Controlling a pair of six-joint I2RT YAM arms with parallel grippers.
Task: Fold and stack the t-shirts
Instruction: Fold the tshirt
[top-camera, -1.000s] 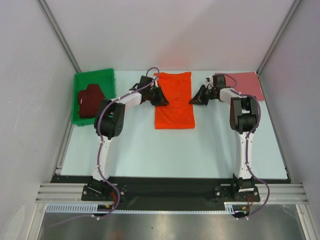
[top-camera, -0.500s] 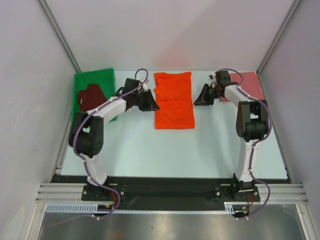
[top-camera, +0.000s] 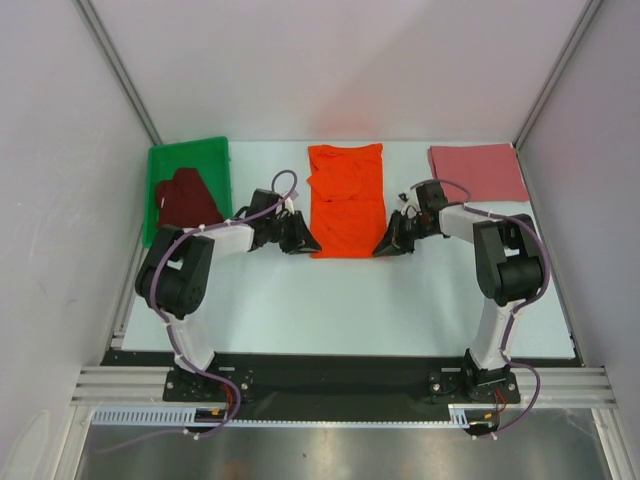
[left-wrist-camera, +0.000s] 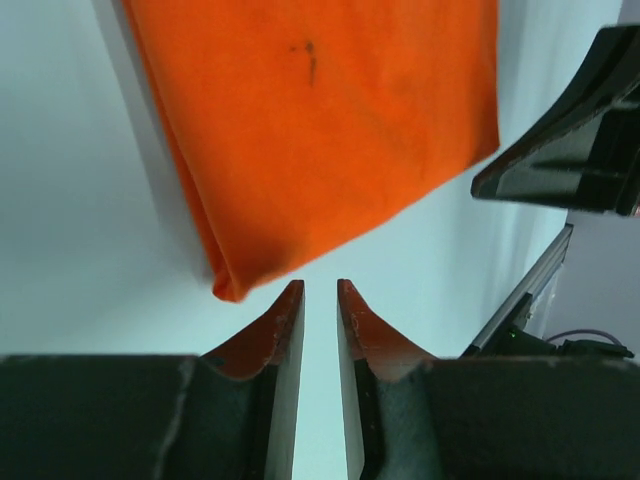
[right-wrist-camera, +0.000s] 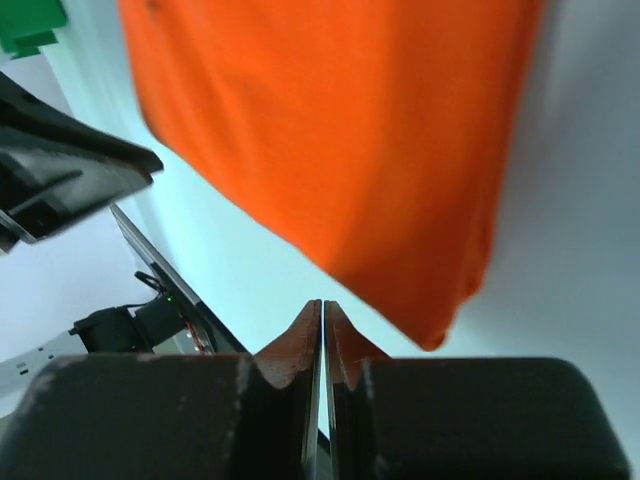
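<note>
While the orange t-shirt lies flat on the worktop, left hand stands slightly parted, empty, beside its near corner; right hand clenched, empty.

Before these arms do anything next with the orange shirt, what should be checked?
1. The orange t-shirt lies flat: ok.
2. The left gripper sits at its near left corner: ok.
3. Left jaws wide enough for cloth: only a narrow gap, cannot tell.
4. The right gripper sits at the near right corner: ok.
5. Right jaws open to grab: shut and empty, not ok.
6. The pink t-shirt is folded, clear of both arms: ok.
</note>
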